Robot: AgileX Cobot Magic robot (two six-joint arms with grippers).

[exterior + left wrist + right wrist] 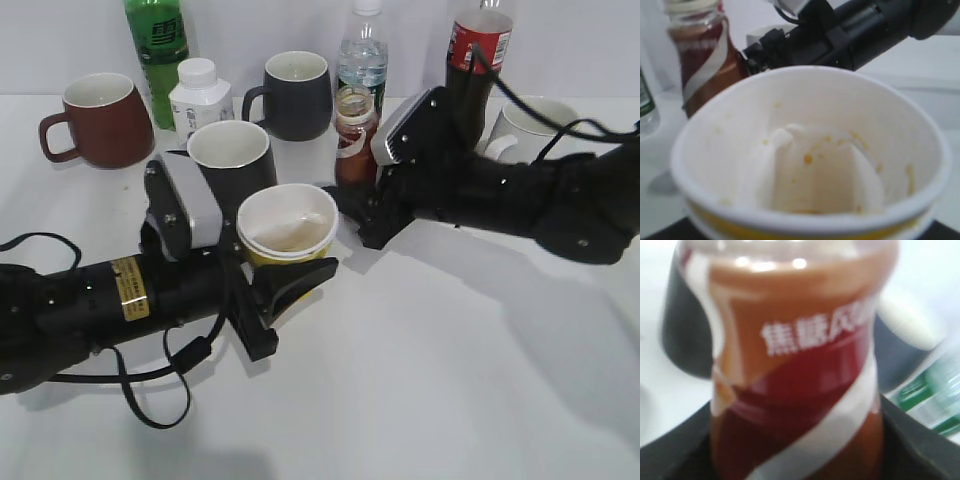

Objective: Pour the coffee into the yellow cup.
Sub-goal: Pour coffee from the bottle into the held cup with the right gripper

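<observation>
The yellow cup (pixel 288 225) has a white inside with orange specks and sits between the fingers of my left gripper (pixel 292 268), which is shut on it; it fills the left wrist view (pixel 810 150). The coffee bottle (pixel 355 140) stands upright just behind and to the right of the cup, with no cap on its neck. It also shows in the left wrist view (pixel 705 65). My right gripper (pixel 357 205) is shut on its lower body. In the right wrist view the bottle (pixel 795 365) fills the frame, with dark jaws on both sides.
Along the back stand a brown-red mug (pixel 95 120), a green bottle (pixel 155 40), a white pill bottle (pixel 200 95), two dark mugs (pixel 230 155) (pixel 295 95), a water bottle (pixel 362 55), a cola bottle (pixel 478 50) and a white mug (pixel 530 125).
</observation>
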